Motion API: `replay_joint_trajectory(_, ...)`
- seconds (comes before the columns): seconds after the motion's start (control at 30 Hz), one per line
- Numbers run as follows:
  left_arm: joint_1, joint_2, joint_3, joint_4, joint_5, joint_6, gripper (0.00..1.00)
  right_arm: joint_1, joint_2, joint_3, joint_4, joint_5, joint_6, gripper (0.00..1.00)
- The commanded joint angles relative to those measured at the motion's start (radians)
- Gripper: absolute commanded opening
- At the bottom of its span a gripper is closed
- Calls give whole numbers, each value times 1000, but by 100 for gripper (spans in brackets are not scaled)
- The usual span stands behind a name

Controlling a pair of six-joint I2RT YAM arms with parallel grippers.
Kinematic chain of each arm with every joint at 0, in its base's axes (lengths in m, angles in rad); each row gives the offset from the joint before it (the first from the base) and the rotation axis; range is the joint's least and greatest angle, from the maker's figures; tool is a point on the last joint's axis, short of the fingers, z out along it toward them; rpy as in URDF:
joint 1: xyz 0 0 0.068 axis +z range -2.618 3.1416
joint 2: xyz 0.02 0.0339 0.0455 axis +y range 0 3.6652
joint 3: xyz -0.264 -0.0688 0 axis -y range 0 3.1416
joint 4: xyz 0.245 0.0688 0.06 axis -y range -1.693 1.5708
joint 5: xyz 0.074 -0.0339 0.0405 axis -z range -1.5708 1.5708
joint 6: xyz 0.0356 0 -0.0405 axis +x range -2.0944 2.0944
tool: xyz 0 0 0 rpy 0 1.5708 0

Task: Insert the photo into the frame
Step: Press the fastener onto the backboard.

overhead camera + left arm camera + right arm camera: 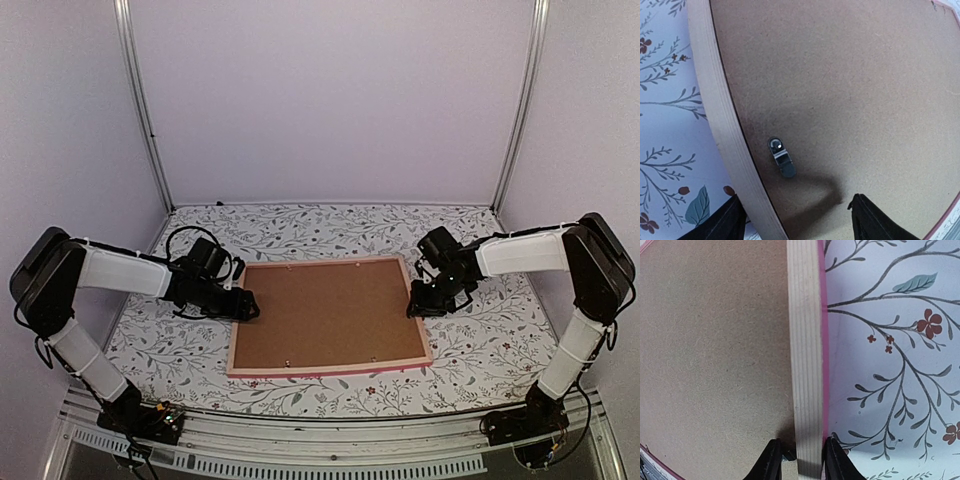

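The pink frame (330, 369) lies face down on the table, its brown backing board (325, 315) up. No photo shows in any view. My left gripper (240, 303) stands open over the frame's left rail (715, 100), one finger outside it and one over the board (840, 100). My right gripper (418, 305) straddles the right rail (805, 340). Its jaws stand narrow: the outer finger (832, 460) touches the pink edge, while the inner finger (771, 462) keeps a slim gap from the rail.
A small dark turn clip (781, 157) sits on the board beside the left rail. The floral tablecloth (480, 340) surrounds the frame. White walls and metal posts (150, 110) close the back and sides.
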Motion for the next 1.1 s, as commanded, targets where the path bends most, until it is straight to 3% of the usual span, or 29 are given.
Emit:
replay_joint_trajectory(0.0, -8, 7, -11, 18, 34, 7, 74, 9, 61, -14, 33, -6, -5, 27)
replay_joint_trajectory(0.4, -8, -28, -13, 1, -1, -3, 75, 9, 33, -31, 30, -53, -12, 24)
replay_joint_trajectory(0.73, -3, -74, 10, -19, -46, -12, 82, 9, -18, 17, 22, -40, -34, 47)
replay_joint_trajectory(1.07, 28, -13, 61, -51, -117, 11, 80, 9, -5, 41, 19, -25, -60, 50)
